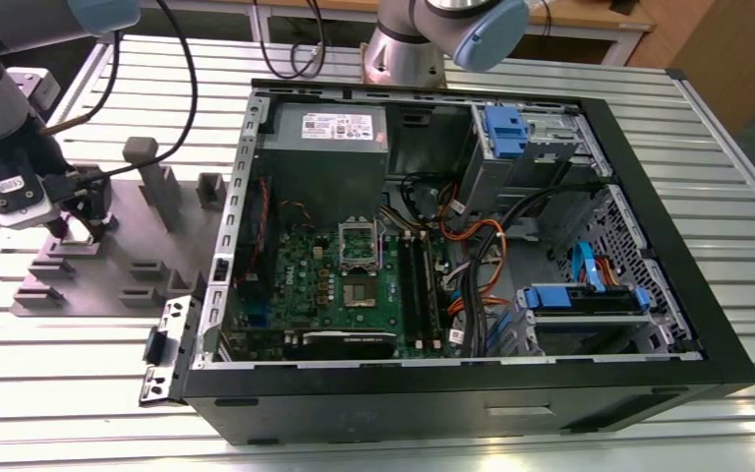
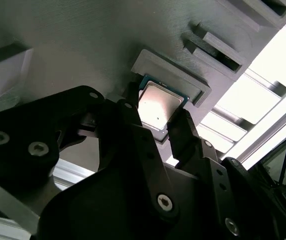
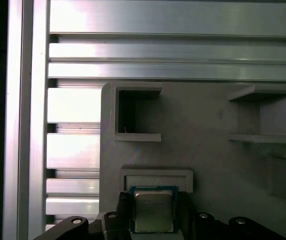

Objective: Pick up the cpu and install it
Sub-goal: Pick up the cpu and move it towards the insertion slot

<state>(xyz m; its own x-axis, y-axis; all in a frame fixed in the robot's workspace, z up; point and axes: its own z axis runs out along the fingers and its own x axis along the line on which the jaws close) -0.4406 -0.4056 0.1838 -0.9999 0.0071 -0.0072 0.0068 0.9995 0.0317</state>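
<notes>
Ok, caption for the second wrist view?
The gripper straddles the cpu, seated in a recess of the grey fixture.

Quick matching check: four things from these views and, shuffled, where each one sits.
1 cpu
2 gripper
3 green board
4 grey fixture

a inside the open computer case
b on the slatted table, at the exterior view's left
c on the grey fixture, against a raised frame
d low over the grey fixture, at the cpu

Pairs: 1-c; 2-d; 3-a; 4-b
</notes>
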